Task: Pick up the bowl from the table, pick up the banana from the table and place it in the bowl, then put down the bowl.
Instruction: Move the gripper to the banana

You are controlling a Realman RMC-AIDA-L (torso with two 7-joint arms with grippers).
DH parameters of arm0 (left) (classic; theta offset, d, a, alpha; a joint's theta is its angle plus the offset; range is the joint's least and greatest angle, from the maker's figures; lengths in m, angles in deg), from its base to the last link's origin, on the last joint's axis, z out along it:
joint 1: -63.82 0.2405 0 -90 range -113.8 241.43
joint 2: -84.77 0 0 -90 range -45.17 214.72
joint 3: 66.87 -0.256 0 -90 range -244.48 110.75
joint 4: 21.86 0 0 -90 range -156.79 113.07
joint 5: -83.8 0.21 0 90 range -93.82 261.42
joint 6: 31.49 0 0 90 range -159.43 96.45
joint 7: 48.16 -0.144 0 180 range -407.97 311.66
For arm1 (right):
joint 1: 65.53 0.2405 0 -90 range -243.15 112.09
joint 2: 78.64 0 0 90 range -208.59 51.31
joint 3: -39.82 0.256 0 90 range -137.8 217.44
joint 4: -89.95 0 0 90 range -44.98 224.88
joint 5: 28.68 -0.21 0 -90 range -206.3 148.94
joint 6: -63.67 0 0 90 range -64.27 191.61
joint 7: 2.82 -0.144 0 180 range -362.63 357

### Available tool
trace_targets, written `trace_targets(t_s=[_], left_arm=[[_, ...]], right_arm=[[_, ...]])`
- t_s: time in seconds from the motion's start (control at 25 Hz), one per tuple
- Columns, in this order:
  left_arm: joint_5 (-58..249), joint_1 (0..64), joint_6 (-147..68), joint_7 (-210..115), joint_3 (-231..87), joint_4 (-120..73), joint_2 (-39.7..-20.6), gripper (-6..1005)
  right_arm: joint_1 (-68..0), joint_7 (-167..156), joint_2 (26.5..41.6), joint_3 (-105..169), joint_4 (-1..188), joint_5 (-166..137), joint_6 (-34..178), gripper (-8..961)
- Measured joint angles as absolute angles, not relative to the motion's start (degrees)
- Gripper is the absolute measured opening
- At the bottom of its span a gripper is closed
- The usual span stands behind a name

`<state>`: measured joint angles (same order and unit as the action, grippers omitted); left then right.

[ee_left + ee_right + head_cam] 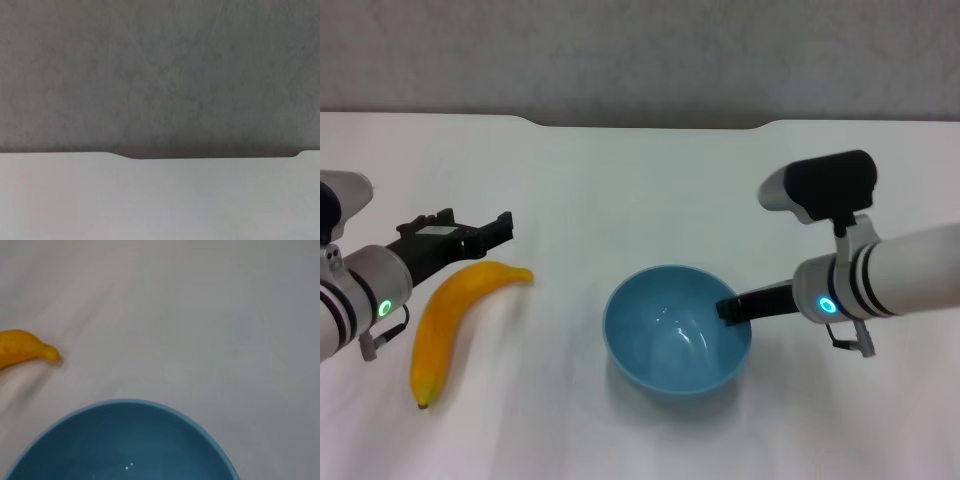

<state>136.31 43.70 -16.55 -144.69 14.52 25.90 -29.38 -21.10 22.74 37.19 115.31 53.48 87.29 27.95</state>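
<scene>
The table point(620, 180) was a broad, smooth white slab with a shallow notch in its far edge. The bowl point(677, 330), round, deep and glossy light blue, sat near its middle; the right gripper point(732, 308) reached to the rim, its dark jaw reaching over into the bowl. The banana point(453, 323), smooth yellow-orange, lay left of the bowl, its long axis running from the near dark tip toward the bowl. The left gripper point(475, 232) hovered just beyond it, fingers spread.

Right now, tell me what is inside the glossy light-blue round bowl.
The glossy light-blue round bowl holds nothing but the right gripper, reaching over its rim. The long curved yellow banana lies on the plain white table.
</scene>
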Motion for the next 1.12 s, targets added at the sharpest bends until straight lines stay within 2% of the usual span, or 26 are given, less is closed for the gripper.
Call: trace_targets(t_s=[0.2,0.28,0.44,0.6,0.84,1.12], left_arm=[[136.4,43.5,-16.5,-142.8,13.5,27.5,-28.47,904],[136.8,43.3,-16.5,-140.4,12.6,28.1,-27.42,904],[143.1,41.7,-16.3,-126.6,9.3,28.7,-23.5,903],[154.7,39.9,-14.8,-112.3,9.4,28.4,-21.57,903],[178.1,37.4,-8.3,-92.9,16.5,27.8,-21.04,903],[208.9,33.6,4.8,-74.4,28.1,29.4,-22.15,901]], right_arm=[[-24.7,22.9,36.93,115.8,52.0,87.2,29.2,30],[-25.1,23.0,36.85,116.1,52.0,87.2,29.3,31],[-26.0,23.1,36.79,116.3,51.1,87.2,29.3,31],[-27.0,23.2,36.68,117.5,50.0,87.6,28.8,30],[-28.0,23.8,36.6,119.0,48.4,87.9,28.2,29],[-28.2,24.7,36.58,120.6,48.3,87.9,27.4,29]])
